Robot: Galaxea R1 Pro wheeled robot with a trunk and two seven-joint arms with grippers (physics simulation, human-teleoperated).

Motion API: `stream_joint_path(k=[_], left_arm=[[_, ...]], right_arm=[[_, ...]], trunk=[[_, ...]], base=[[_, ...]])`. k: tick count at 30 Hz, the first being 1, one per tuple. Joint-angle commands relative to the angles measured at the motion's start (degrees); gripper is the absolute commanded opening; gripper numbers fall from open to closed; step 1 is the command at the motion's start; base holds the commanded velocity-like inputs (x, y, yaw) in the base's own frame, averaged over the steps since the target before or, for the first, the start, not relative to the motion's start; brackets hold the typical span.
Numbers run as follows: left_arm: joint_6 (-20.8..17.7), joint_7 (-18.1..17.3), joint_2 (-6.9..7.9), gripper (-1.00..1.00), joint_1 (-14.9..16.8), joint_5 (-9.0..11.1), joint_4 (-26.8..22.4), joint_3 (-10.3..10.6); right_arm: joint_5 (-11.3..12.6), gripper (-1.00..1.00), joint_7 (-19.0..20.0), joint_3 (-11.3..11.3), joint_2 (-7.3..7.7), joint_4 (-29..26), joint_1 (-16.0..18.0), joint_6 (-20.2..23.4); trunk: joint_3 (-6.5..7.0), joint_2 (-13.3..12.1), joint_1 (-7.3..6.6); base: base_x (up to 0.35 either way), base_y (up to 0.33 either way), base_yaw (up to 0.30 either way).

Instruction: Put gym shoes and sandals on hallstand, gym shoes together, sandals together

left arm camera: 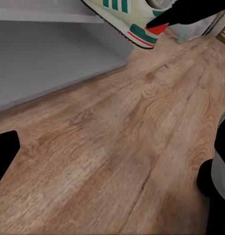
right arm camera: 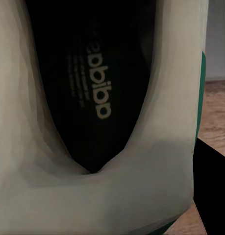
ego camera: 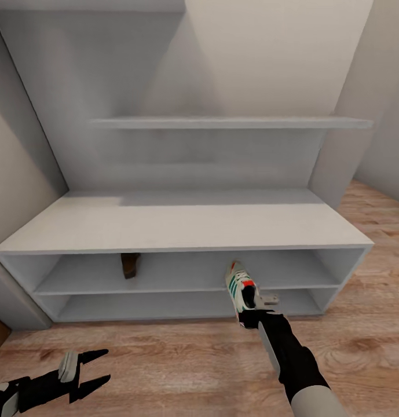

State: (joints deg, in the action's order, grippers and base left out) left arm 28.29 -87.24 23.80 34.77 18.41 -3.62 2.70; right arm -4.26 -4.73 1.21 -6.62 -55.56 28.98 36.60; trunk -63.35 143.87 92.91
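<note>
One gym shoe (ego camera: 240, 288) lower centre, clamped at the heel by the right gripper (ego camera: 252, 311), at the hallstand's (ego camera: 182, 229) upper low-shelf edge. One sandal (ego camera: 130, 264) sits on that shelf, left of centre. Left gripper (ego camera: 92, 368) lower left, fingers spread, over the corridor floor (ego camera: 182, 359).

Wood-plank floor (left arm camera: 117, 156), grey hallstand base (left arm camera: 48, 58), gym shoe (left arm camera: 137, 17) held by dark pincer (left arm camera: 183, 12)

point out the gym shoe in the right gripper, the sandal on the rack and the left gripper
gym shoe (ego camera: 238, 286), head view, on its green-striped side
sandal (ego camera: 130, 264), head view, on its dark-brown body on the upper low shelf
left gripper (ego camera: 96, 367), head view, midway between its open fingertips
</note>
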Motion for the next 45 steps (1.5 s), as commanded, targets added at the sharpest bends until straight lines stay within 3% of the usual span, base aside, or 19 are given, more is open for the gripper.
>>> stream_joint_path(k=[1,5,8,26,45], left_arm=[[1.05,-0.12,0.02,1.0,0.03,0.4,0.02,1.51],[3.75,-0.12,-0.1,1.0,0.03,0.45,0.08,7.74],[4.29,-0.12,-0.15,1.0,0.03,0.48,0.1,9.42],[4.45,-0.12,-0.16,1.0,0.03,0.49,0.1,9.87],[4.45,-0.12,-0.16,1.0,0.03,0.49,0.1,9.89]], right_arm=[[-0.44,-1.0,0.08,0.11,-0.06,-0.08,0.03,0.31],[-0.4,-1.0,0.08,0.11,-0.06,-0.08,0.03,0.31],[-0.4,-1.0,0.1,0.12,-0.06,-0.06,0.03,0.31],[-0.4,-1.0,0.11,0.15,-0.06,-0.03,0.03,0.31],[-0.41,-1.0,0.08,0.18,-0.06,-0.04,0.03,0.33]], trunk=[[-0.05,0.02,0.02],[-0.05,0.02,0.02],[-0.05,0.02,0.02],[-0.05,0.02,0.02],[-0.05,0.02,0.02]], base=[[0.297,-0.001,0.0],[0.174,-0.001,0.0],[0.049,0.0,0.0],[0.306,0.0,0.0],[0.14,0.0,0.0]])
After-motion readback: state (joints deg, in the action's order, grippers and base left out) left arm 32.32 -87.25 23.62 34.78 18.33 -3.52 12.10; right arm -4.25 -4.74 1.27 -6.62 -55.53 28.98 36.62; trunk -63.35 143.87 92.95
